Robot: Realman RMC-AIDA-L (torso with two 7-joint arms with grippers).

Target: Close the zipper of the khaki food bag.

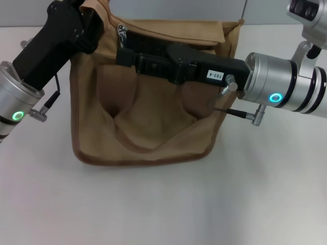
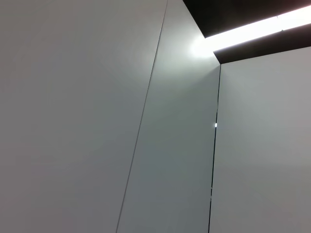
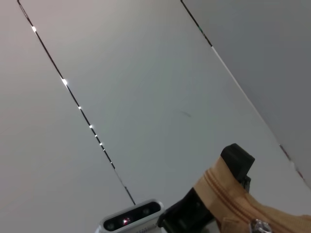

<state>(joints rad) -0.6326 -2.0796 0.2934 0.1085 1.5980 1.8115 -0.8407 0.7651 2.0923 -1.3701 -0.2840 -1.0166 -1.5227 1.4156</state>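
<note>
Bag point(image 1: 153, 127): khaki canvas, boxy, soft-sided, darker tan piping along the lower edge. It sits on the white matte bench point(image 1: 168, 204), toward the far edge, roughly centred. A wide strap handle droops in a U-shaped fold across the near face. Cloth is creased and slumps inward at the middle.

Zipper point(image 1: 168, 35): runs along the top panel near the bag's far side. A small silver metal pull point(image 1: 121, 31) shows at the panel's left end. In the right wrist view the tan zipper tape point(image 3: 228, 199) appears as a ridged, stitched band with a metal piece at its lower end.

Left claw point(image 1: 94, 18): black, blocky plastic housing on a silver cylindrical wrist with a green ring light. It reaches to the bag's far-left top corner and is pressed onto tan fabric there; the tips are pressed together.

Right claw point(image 1: 125, 55): long black housing with a white label, lying across the bag's top from the right, tip close below the silver pull. Finger state cannot be told; the tips merge with the dark body.

Left wrist view: only grey wall panels point(image 2: 97, 121) and a bright strip of light point(image 2: 257, 29).
</note>
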